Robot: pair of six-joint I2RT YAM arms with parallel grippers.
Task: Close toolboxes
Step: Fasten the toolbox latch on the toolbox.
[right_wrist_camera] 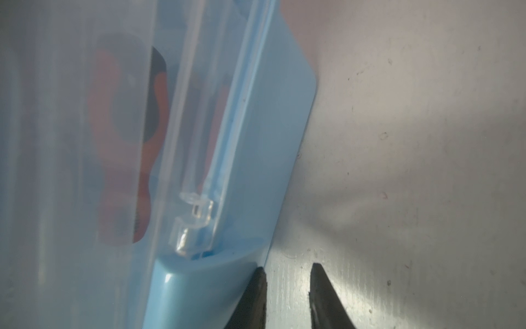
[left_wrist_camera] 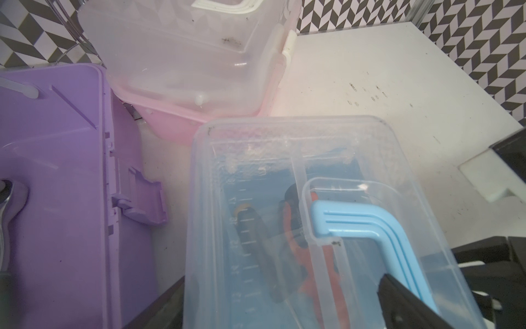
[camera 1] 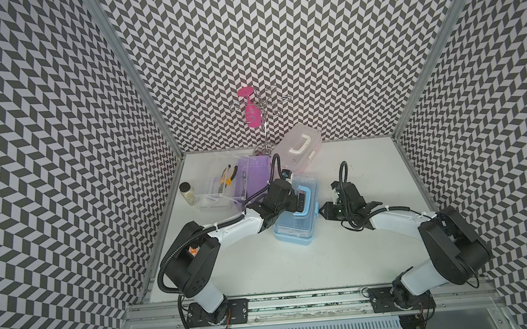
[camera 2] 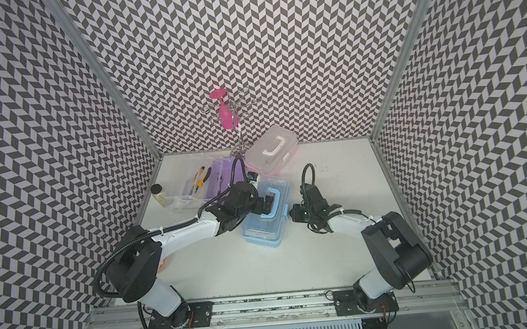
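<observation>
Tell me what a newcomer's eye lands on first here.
The light blue toolbox sits mid-table, the left gripper over its handle and the right gripper low against its side. Behind it to the robot's left, the purple toolbox lies wide open, pliers in its clear half. At the back wall a bright pink glass hangs upside down from a wire rack.

A light-blue box (left_wrist_camera: 216, 228), clear lid (left_wrist_camera: 327, 153) down, is seen on the tabletop (left_wrist_camera: 384, 71); a pink box (left_wrist_camera: 182, 119), nearer the back edge, and a purple box (left_wrist_camera: 57, 171) are set just beside it.
</observation>
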